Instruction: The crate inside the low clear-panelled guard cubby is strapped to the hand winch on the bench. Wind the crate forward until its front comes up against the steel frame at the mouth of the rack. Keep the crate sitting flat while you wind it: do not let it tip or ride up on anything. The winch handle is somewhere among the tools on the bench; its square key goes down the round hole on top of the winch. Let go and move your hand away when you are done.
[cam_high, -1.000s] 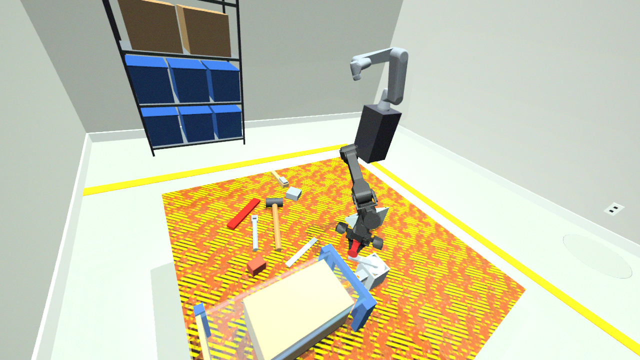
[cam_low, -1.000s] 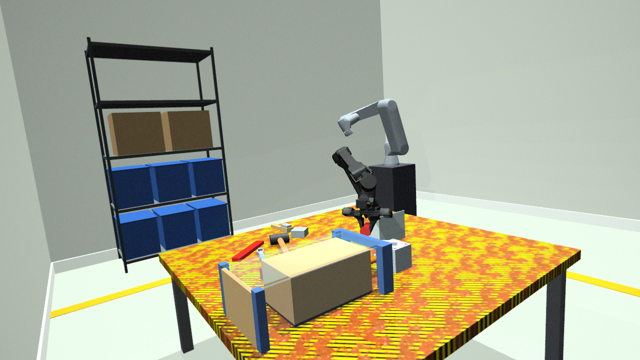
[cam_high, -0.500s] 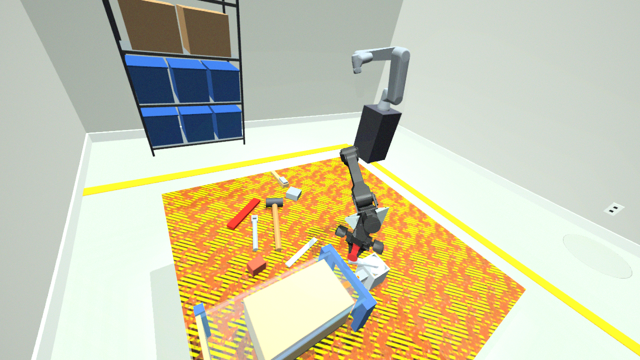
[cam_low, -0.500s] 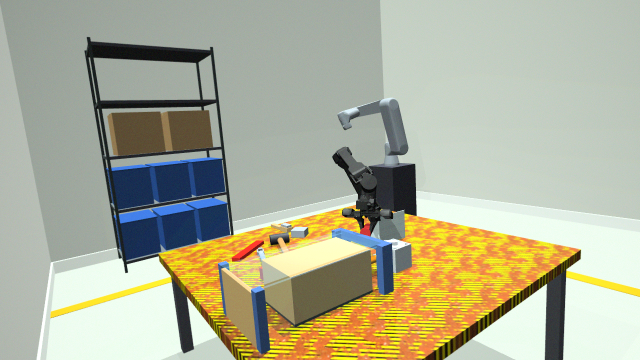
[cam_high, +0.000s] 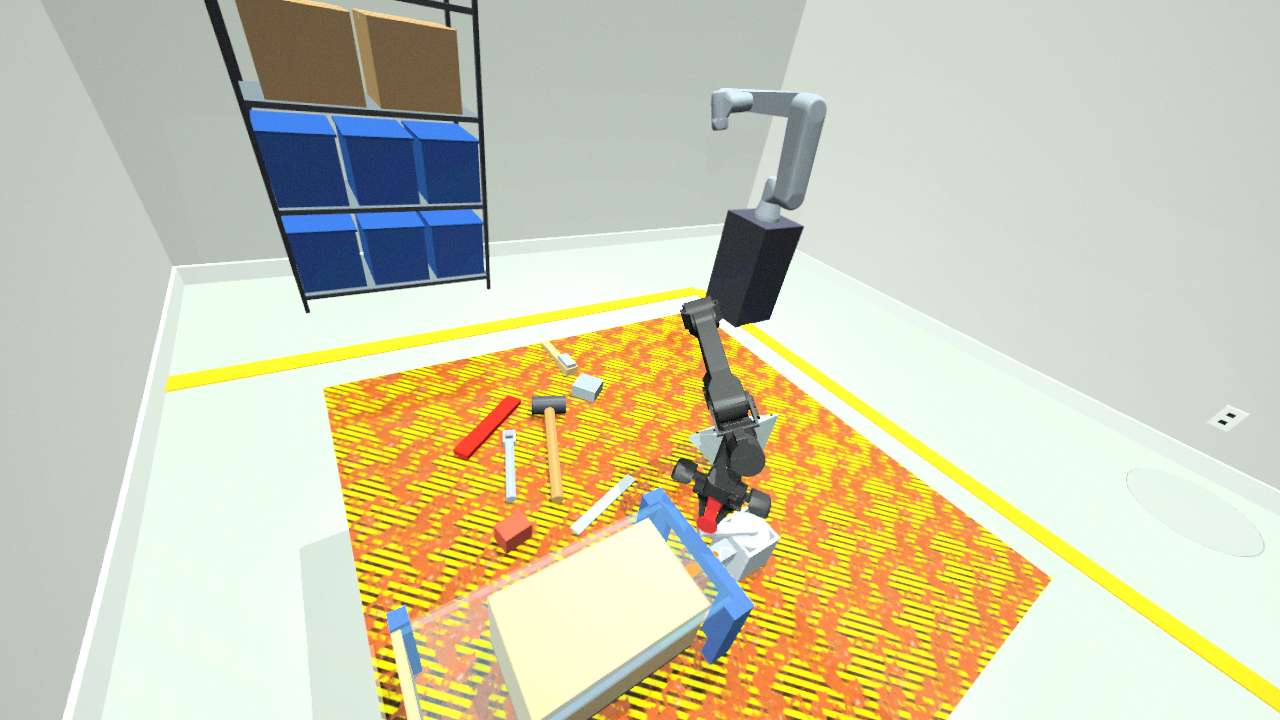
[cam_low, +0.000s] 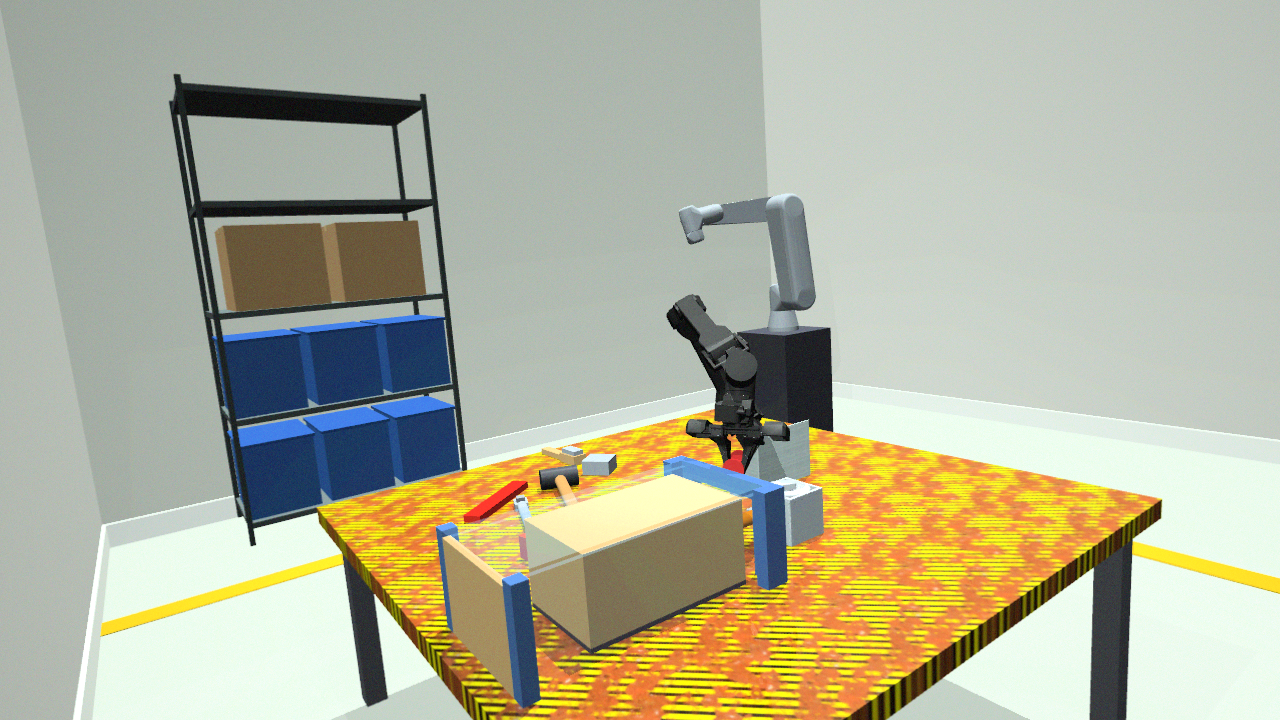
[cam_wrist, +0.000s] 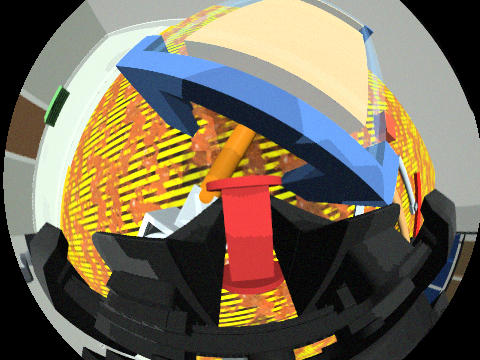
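Observation:
The tan crate (cam_high: 590, 617) (cam_low: 662, 573) (cam_wrist: 285, 40) sits flat inside the clear-panelled cubby. Its front is close behind the blue frame (cam_high: 738, 600) (cam_low: 771, 546) (cam_wrist: 250, 87); I cannot tell whether they touch. An orange strap (cam_wrist: 230, 155) runs under the frame to the white winch (cam_high: 756, 555) (cam_low: 803, 514). The handle's pale crank arm (cam_high: 744, 533) lies across the winch top. My gripper (cam_high: 710, 507) (cam_low: 735, 454) (cam_wrist: 244, 202) is shut on the upright red grip (cam_high: 708, 518) (cam_low: 734, 464) (cam_wrist: 248, 235), beside the winch and near the frame. The key in the hole is hidden.
A mallet (cam_high: 553, 456), wrench (cam_high: 510, 467), red bar (cam_high: 487, 428), pale bar (cam_high: 604, 505) and red block (cam_high: 512, 531) lie left of the arm. A grey block (cam_high: 587, 386) and brush (cam_high: 562, 360) lie farther back. A grey panel (cam_low: 787, 454) stands behind the winch.

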